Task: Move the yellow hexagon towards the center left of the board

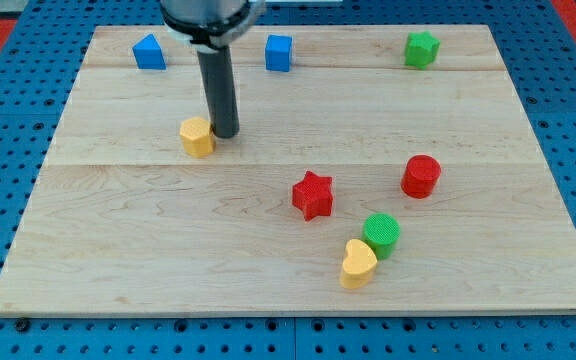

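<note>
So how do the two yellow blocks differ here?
The yellow hexagon lies upper left, touching my tip on its right; the yellow heart lies lower right, far from it. The hexagon stands alone; the heart touches the green cylinder. Both are yellow and similar in size.

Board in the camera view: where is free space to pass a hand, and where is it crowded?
Free: the view's bottom-left, below the yellow hexagon and left of the red star; also the strip between the green block and the red cylinder. Crowded: the green cylinder touching the yellow heart. My tip is beside the hexagon's right.
</note>
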You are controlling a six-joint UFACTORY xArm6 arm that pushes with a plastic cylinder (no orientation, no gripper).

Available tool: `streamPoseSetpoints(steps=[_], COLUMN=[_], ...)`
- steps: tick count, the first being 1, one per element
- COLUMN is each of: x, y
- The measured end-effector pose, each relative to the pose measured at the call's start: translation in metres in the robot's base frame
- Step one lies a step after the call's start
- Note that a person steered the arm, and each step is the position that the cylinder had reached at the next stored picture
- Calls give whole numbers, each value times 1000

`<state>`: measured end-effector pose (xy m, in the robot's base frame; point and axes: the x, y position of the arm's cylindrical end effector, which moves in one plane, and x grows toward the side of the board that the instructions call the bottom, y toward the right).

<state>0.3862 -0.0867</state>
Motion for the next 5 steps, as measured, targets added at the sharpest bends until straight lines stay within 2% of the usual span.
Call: streamPoseSetpoints(steps=[1, 2, 3, 4, 5], x=[12, 42, 29, 16, -11], y=[17, 23, -75, -25, -19])
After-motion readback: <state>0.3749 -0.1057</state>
